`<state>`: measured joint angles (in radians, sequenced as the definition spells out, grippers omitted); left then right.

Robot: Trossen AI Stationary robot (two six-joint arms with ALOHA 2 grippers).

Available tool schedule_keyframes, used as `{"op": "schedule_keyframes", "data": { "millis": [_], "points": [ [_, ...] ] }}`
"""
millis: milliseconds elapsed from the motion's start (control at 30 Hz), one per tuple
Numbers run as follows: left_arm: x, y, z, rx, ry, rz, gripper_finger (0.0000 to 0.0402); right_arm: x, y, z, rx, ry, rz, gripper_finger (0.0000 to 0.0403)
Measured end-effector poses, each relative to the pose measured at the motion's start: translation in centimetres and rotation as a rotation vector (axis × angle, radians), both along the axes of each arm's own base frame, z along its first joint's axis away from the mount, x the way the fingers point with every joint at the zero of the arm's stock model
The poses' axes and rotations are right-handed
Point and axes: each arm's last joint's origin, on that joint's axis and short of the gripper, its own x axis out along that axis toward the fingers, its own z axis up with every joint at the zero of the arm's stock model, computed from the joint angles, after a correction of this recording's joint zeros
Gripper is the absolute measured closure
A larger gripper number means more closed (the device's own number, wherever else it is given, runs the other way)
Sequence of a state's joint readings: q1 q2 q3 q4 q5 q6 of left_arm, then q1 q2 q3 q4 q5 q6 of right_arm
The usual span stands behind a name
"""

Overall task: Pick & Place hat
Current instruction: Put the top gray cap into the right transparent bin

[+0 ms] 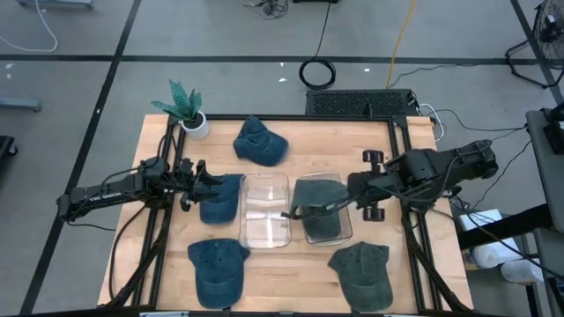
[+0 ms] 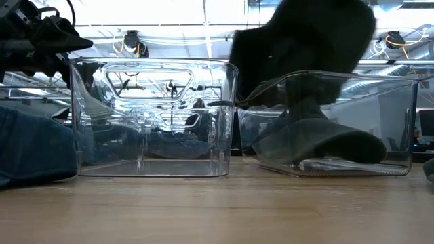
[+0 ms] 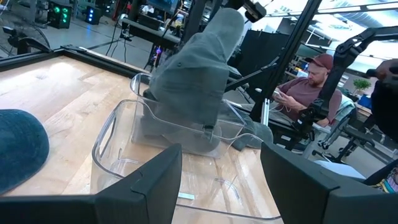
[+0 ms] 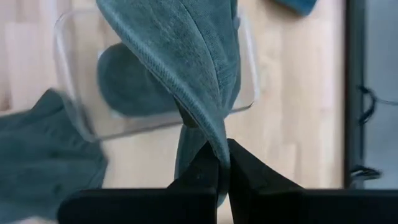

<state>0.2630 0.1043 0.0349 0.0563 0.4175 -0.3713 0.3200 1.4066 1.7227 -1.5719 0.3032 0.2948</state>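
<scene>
left pincer [image 1: 210, 185]: fingers spread, holding nothing, poised over a blue hat [image 1: 220, 197] at nine o'clock of the empty clear bin [image 1: 266, 210]. no contact with the cloth can be confirmed.

right pincer [image 4: 222, 163]: fingers pressed together on a fold of the grey-green hat [image 4: 186, 56], which hangs above the right clear bin [image 1: 321, 209]. a second grey-green hat [image 2: 319, 144] already lies in that bin. judgement: the step in hand is the placing of the held hat.

recommended conduct of the step: lower the hat straight down until its bulk sits below the bin rim, keeping it centred so no brim drapes over the wall toward the empty bin at nine o'clock; release only once the cloth rests on the hat beneath; withdraw upward so the fingers do not drag the fabric back out. the left arm is best kept clear until then.

other items on the counter [image 1: 300, 150]: a blue hat at twelve o'clock [image 1: 260, 142], a blue hat at seven o'clock [image 1: 217, 271], a grey-green hat at five o'clock [image 1: 362, 271], a potted plant [image 1: 188, 106] at eleven o'clock.

view comparison: the high view gives layout but hides the height of the held hat. the low view shows the dark mass well above the rim and the hat lying inside. the right wrist view alone shows the pinch on the fold. the left wrist view shows the spread fingers [image 3: 149, 186] and a seated person [image 3: 305, 87] beyond the counter.
</scene>
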Motion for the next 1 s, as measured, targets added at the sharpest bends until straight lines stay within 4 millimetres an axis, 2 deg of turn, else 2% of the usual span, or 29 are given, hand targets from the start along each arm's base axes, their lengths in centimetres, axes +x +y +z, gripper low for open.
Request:
{"op": "schedule_keyframes", "data": {
  "millis": [133,267,433,667,900,1000],
  "points": [
    [0.0,0.0,0.0,0.000,0.000,0.000,0.0174,-1.9,-0.6,0.4,0.025,-0.033,-0.010,0.0403],
    [0.0,0.0,0.0,0.000,0.000,0.000,0.0174,-3.8,-1.5,1.6,-0.061,-0.125,-0.035,0.0403],
    [0.0,0.0,0.0,0.000,0.000,0.000,0.0174,-4.7,-2.1,2.2,-0.110,-0.177,-0.054,0.0403],
    [0.0,0.0,0.0,0.000,0.000,0.000,0.0174,-3.1,-1.3,0.9,-0.075,-0.097,-0.035,0.0403],
    [0.0,0.0,0.0,0.000,0.000,0.000,0.0174,-0.5,-0.3,-3.6,-0.065,0.075,-0.019,0.0403],
    [0.0,0.0,0.0,0.000,0.000,0.000,0.0174,0.5,0.3,-5.0,-0.032,0.121,-0.002,0.0403]
  ]
}}
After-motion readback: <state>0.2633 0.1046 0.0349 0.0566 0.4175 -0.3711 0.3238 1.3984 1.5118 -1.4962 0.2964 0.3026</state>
